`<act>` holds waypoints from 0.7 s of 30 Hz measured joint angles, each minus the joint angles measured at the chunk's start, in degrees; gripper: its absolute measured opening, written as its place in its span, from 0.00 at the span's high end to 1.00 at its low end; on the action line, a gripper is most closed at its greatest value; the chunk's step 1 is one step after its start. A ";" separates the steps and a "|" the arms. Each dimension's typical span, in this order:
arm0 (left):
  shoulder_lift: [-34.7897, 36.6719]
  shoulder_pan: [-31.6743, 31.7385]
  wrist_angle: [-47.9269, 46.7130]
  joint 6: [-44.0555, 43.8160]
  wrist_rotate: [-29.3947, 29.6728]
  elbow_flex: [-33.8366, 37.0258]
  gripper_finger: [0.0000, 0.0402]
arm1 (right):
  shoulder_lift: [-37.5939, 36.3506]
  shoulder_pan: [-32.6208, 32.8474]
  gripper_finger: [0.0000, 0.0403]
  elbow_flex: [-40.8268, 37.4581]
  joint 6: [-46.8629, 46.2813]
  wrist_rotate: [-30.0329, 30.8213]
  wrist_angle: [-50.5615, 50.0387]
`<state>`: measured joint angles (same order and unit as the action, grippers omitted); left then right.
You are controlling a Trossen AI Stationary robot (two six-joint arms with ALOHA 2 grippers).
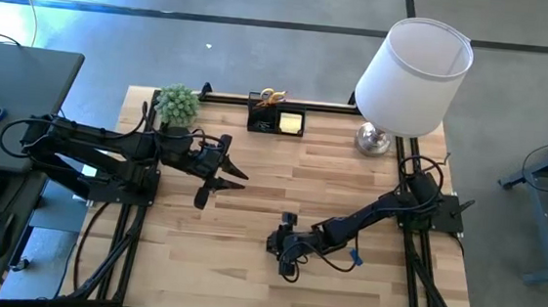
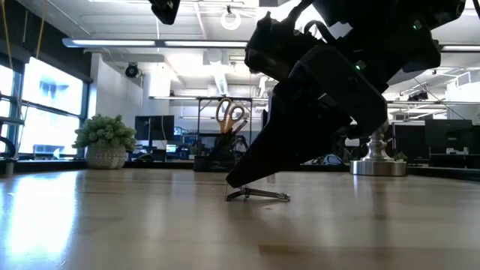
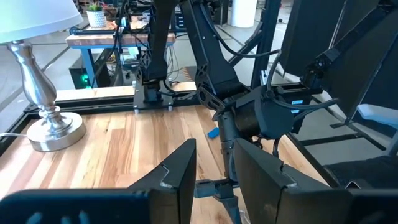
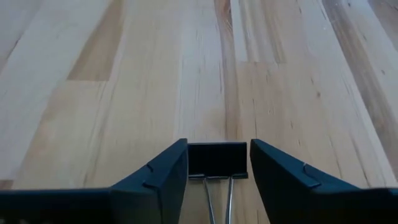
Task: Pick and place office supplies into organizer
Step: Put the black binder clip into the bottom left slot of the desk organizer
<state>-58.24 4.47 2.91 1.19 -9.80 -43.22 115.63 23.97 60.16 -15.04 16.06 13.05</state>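
Note:
A black binder clip lies on the wooden table, its wire handles flat on the wood and pointing back under my right gripper. That gripper slants down at the near middle of the table with the clip between its fingers. My left gripper hangs open above the table's left half with nothing in it. The black organizer stands at the far edge with yellow-handled scissors in its cup and a yellow sticky-note pad in its tray. My right gripper has the clip's black body between its two fingers, one finger at each short end. The fingers slant down from the table's right side and lie along the wire handles. The clip lies flat on the table.
A white-shaded lamp on a metal base stands at the far right, and a small green plant at the far left. A small blue piece is fixed on my right arm's cable. Bare wood stretches between the clip and the organizer.

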 joint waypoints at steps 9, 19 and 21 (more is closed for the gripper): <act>0.00 0.00 -0.01 -0.02 0.00 0.00 0.76 | 0.00 0.15 0.63 0.00 -0.55 0.26 -0.29; 0.02 0.00 0.03 -0.04 0.00 0.00 0.76 | 3.41 0.15 0.60 0.07 -0.76 1.01 3.91; 0.02 0.02 0.03 -0.02 0.00 0.00 0.76 | 3.32 0.17 0.60 0.07 -0.76 0.69 3.83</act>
<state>-58.22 4.49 2.94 1.17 -9.80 -43.22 118.95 24.14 60.23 -15.79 16.75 16.88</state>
